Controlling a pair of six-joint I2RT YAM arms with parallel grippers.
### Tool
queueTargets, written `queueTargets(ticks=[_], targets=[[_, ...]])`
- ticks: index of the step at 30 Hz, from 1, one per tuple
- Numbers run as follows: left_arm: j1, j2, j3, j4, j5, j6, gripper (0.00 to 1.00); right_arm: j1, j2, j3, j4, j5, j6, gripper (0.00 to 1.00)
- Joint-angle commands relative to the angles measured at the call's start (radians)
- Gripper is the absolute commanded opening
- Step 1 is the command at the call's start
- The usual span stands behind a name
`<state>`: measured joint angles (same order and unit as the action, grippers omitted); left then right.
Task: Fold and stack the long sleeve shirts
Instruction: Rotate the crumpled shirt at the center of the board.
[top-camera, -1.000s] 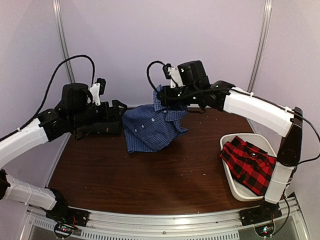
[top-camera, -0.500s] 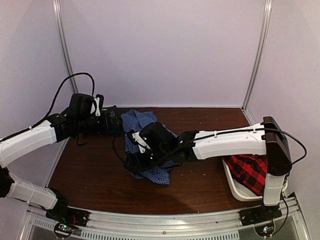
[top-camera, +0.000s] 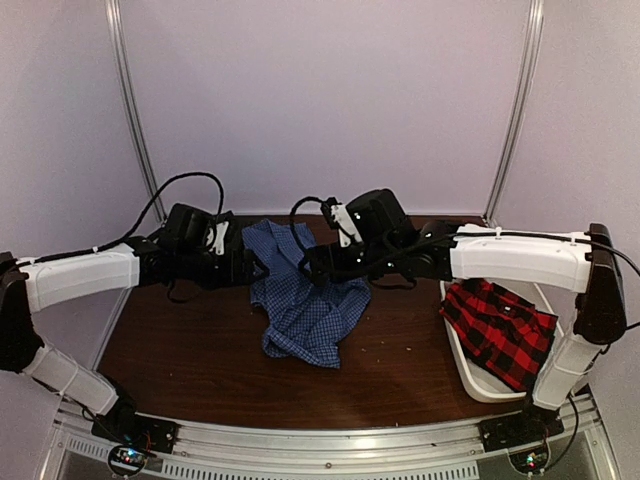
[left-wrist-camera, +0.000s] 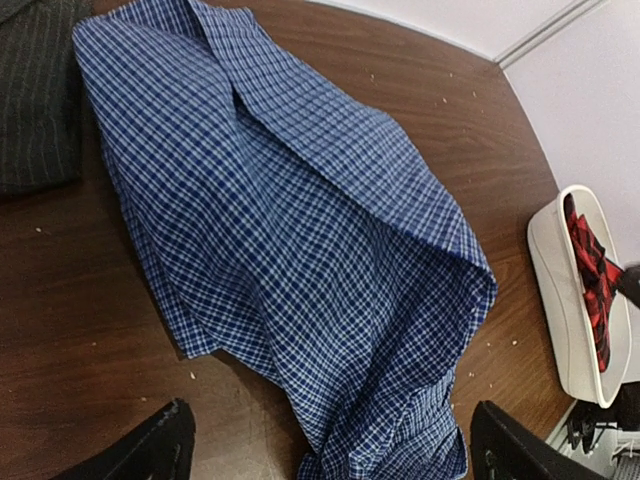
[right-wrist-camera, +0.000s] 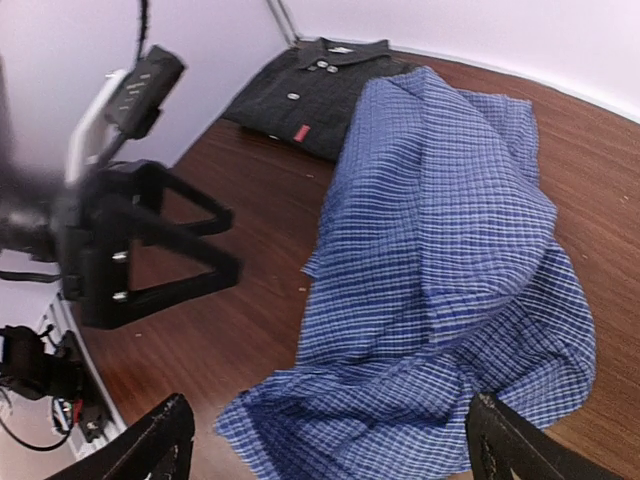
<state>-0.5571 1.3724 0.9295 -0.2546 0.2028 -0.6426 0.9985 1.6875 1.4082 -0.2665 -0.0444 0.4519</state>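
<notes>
1. Counting three long sleeve shirts: a dark charcoal shirt (right-wrist-camera: 310, 95), a blue gingham shirt (top-camera: 305, 300) and a red-and-black plaid shirt (top-camera: 497, 325).
2. Reading the charcoal one as finished: folded flat by the back wall, collar and buttons up, small orange-red tag showing.
3. Finding the blue gingham shirt in the middle of the worktop (top-camera: 200, 350), its far edge against the charcoal one. Rumpled and draped over itself in a loose heap, not squared into any fold.
4. Finding the plaid shirt bunched inside the white plastic tub (top-camera: 468, 380) at the right edge, right beside the right arm.
5. Seeing the left jaws spread wide above the gingham's left side, gripping nothing.
6. Seeing the right jaws spread wide too, over the same shirt from the other side, with no cloth between them.
7. Judging roughly a third done. Left to do:
   - flatten the gingham, fold it and set it on the charcoal shirt;
   - lift the plaid out of the tub, fold it and stack it on top.
</notes>
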Motion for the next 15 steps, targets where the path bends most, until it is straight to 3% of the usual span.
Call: queueTargets(ticks=[1,8,15], targets=[[-0.017,0.02,-0.033,0.074,0.124,0.014,0.98,-0.083,0.021,-0.066,-0.004,0.025,-0.037,0.94],[-0.093,0.01,-0.11,0.091,0.123,-0.025,0.98,-0.259,0.104,-0.061,0.07,-0.06,-0.067,0.83],[-0.163,0.004,-0.225,0.14,0.113,-0.107,0.98,-0.33,0.25,-0.009,0.085,-0.115,-0.117,0.74]])
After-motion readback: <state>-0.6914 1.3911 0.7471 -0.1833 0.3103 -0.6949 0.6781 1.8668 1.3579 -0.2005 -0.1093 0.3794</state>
